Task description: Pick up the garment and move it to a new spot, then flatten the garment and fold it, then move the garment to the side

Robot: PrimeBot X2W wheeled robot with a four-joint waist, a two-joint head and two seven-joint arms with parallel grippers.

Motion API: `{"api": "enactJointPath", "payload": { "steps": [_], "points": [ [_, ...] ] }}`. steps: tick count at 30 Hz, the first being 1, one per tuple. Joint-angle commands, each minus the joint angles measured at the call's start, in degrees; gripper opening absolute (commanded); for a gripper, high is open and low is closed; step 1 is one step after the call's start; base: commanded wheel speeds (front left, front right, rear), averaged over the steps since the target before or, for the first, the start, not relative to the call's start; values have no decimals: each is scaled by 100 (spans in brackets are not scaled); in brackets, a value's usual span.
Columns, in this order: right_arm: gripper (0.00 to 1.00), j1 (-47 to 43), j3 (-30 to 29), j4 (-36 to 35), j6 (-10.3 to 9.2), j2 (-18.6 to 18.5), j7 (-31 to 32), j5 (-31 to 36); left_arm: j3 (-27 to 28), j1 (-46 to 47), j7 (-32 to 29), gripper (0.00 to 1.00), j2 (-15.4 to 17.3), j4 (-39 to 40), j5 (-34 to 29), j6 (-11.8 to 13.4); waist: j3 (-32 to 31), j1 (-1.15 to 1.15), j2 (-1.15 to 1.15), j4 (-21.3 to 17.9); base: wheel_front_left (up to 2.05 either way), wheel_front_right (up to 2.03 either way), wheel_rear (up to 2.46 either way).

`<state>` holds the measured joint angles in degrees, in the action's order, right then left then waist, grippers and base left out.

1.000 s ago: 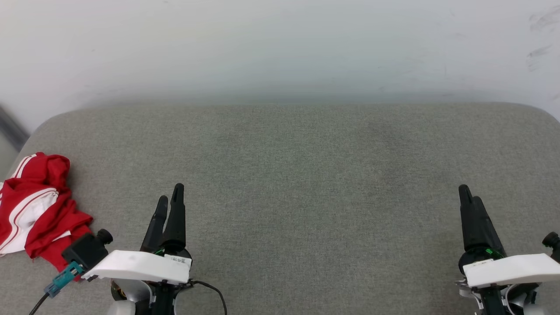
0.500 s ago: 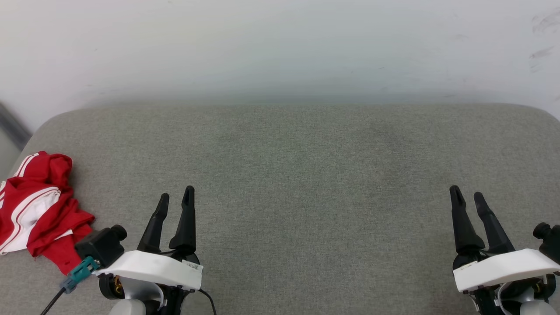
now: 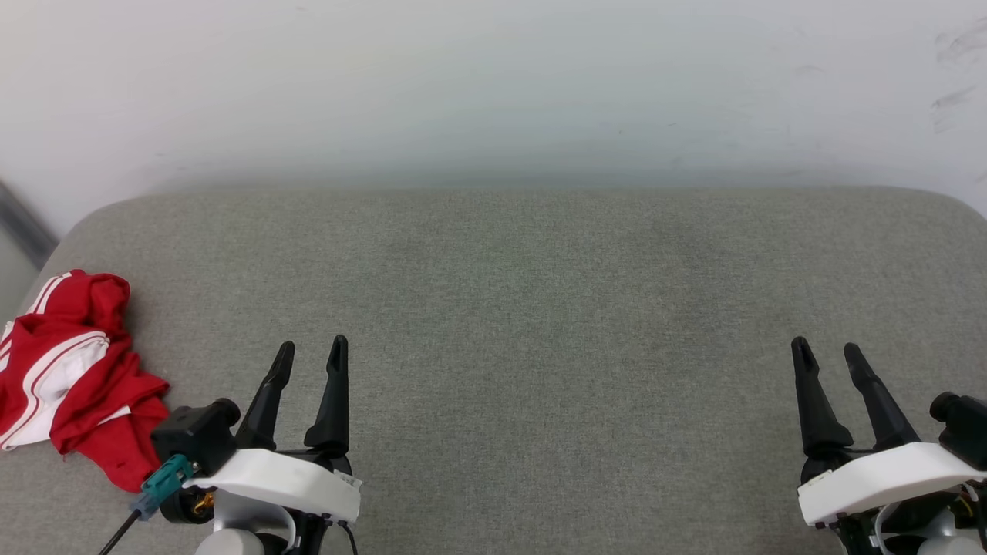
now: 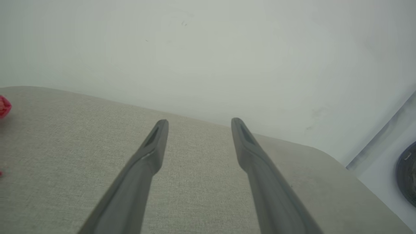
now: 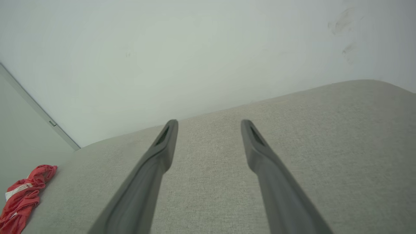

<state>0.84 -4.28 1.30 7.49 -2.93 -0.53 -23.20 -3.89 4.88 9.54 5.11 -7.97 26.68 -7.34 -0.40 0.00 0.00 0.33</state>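
1. The left gripper (image 3: 312,344) has its two fingers spread apart, and the gap between them holds nothing.
2. The right gripper (image 3: 826,346) is spread the same way and is just as empty.
3. Below and ahead of both pairs of tips lies a grey woven pad (image 3: 540,308) with rounded far corners. The tips do not touch it.
4. The garment (image 3: 69,370) lies to the left of the left fingers and apart from them, at the pad's left edge. It is a crumpled red heap with a white panel and red-and-white stripes on top.
5. Behind the left fingers sits a white wrist cover (image 3: 277,478), with a black camera (image 3: 197,435) and a teal plug (image 3: 162,476) on its left side. The garment's nearest corner shows just beside that plug, though contact cannot be judged.
6. From the right fingers the garment is far off to the left, with the whole width of the pad between. In the right wrist view it shows as a small red bundle at the lower left.
7. Beyond the pad, ahead of all four fingers, stands a pale wall (image 3: 493,77) with dark scuffs at its upper right.
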Motion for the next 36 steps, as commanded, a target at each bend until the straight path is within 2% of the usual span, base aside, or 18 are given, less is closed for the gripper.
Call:
{"api": "enactJointPath", "payload": {
  "steps": [1, 19, 36],
  "points": [
    [100, -15, -7, -98, 0, 3, -3, 157, -19, -2, 53, 100, 48, 16, -176, -16, -4, 0, 0, 2, 0, 0, 0],
    [100, -100, -60, -253, -1, 6, -8, 1072, -79, -33, 290, 100, 41, -142, -1080, -17, -1, 0, 0, 15, 0, 0, 0],
    [100, -135, -115, -274, -1, 8, -116, 1557, -21, -7, 464, 100, -26, -324, -1555, -20, 29, 0, 0, -14, 0, 0, 0]
  ]
}}
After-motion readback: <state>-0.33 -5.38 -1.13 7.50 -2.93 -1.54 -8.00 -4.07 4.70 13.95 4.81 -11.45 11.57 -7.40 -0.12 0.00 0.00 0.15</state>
